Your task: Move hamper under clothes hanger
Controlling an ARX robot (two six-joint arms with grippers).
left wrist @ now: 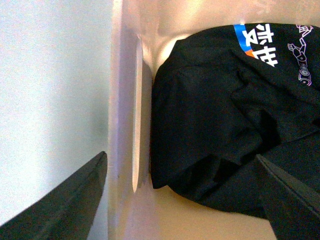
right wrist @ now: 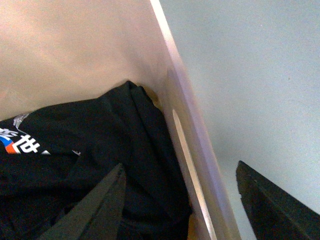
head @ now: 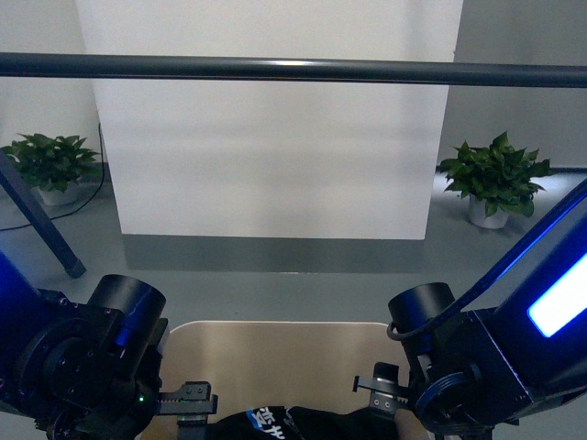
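- I am looking along the front view at the hamper (head: 275, 357), sitting low between my two arms, with the hanger (head: 293, 69) bar crossing high ahead and one of its legs slanting down at far left.
- I am judging the hamper to be near the bar but not yet squarely beneath it; a push forward looks needed.
- I am holding the left gripper (left wrist: 180, 200) spread wide, one finger outside the hamper's left wall and the other over the shirt (left wrist: 225, 125) inside, so the wall sits between them ready for a clamp.
- I am keeping the right gripper (right wrist: 180, 205) wide too, straddling the right wall the same way; neither is pinching anything yet, as far as I can tell.
- I am taking both rims because a two-sided grip should keep the hamper from twisting as it slides.
- I am reading white Chinese characters on a blue and orange patch on the black shirt; I cannot make them out. A small white line drawing sits beside them.
- I am seeing two potted plants (head: 495, 179) by the far wall, well apart from the path.
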